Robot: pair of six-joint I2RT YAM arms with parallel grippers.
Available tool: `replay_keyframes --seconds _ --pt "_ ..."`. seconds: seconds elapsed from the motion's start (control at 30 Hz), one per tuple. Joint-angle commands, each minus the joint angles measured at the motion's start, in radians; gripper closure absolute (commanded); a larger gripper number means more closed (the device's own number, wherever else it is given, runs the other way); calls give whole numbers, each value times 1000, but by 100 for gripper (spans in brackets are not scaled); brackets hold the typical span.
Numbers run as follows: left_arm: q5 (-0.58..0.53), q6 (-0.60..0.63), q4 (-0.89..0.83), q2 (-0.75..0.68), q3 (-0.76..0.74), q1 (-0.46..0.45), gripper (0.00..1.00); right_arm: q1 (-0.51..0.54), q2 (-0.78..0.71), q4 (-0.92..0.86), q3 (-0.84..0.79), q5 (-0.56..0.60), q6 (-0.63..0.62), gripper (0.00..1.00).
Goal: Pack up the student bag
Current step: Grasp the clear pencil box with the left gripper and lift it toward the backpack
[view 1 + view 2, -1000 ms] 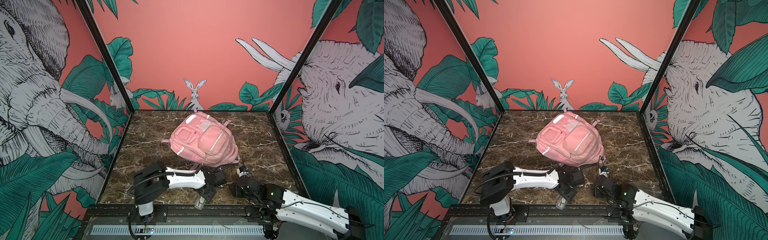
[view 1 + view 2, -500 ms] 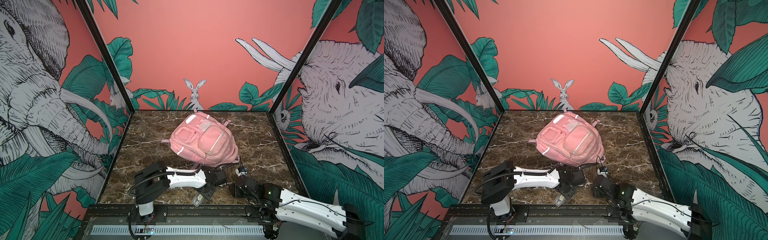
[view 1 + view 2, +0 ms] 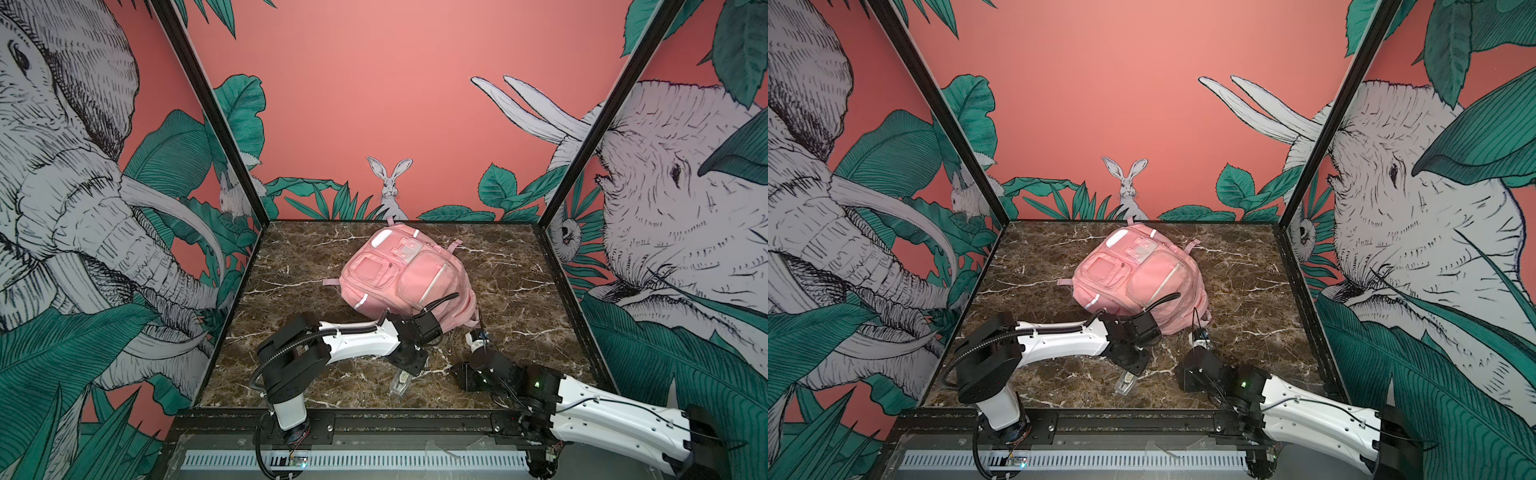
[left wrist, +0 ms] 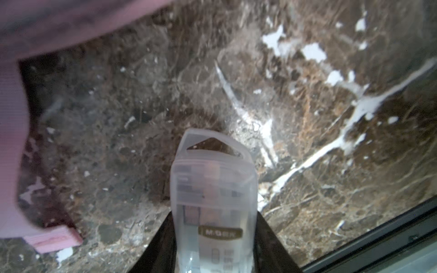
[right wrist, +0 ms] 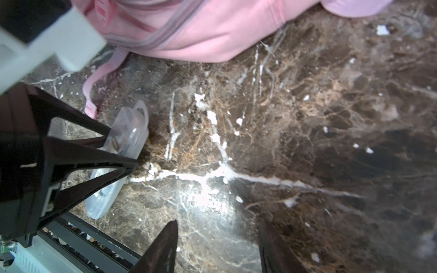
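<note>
The pink student bag (image 3: 399, 278) (image 3: 1133, 282) lies front up in the middle of the marble floor. Its zip edge (image 5: 201, 30) shows in the right wrist view. Just in front of the bag, my left gripper (image 3: 405, 372) (image 4: 214, 236) is shut on a small clear plastic case (image 3: 400, 384) (image 4: 212, 201). The black fingers (image 5: 113, 163) press on both of its long sides. The case (image 5: 125, 141) lies low against the floor near the front rail. My right gripper (image 3: 463, 376) (image 5: 217, 243) stands open to its right over bare marble, with nothing between the fingers.
A loose pink strap (image 5: 94, 82) trails from the bag toward the case, and its end (image 4: 54, 238) lies beside the left gripper. The black front rail (image 5: 94, 238) runs close in front of the case. Painted walls close in the other three sides.
My left jaws have closed in on the clear case. The right arm has shifted a little near the front; the bag has not moved.
</note>
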Motion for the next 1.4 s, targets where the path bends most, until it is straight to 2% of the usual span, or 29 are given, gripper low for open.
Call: replay_keyframes --seconds 0.0,0.1,0.23,0.5,0.7,0.93,1.1,1.37 --pt "57 17 36 -46 26 17 54 -4 28 63 38 13 -31 44" --pt "80 25 48 -47 42 47 54 -4 51 77 58 16 -47 42" --pt "56 23 70 -63 67 83 54 -5 81 99 104 33 -84 37" --pt "168 -1 154 -84 59 169 54 -11 200 165 186 2 -143 34" --pt "228 -35 227 -103 18 207 54 -15 287 278 204 -56 -144 35" --pt "299 -67 278 -112 5 227 55 -31 382 372 219 -72 -143 36" --pt "322 -80 295 -123 -4 233 55 -65 370 413 197 -77 -149 38" --pt "385 -124 349 -124 -16 238 55 -120 357 448 190 -121 -164 47"
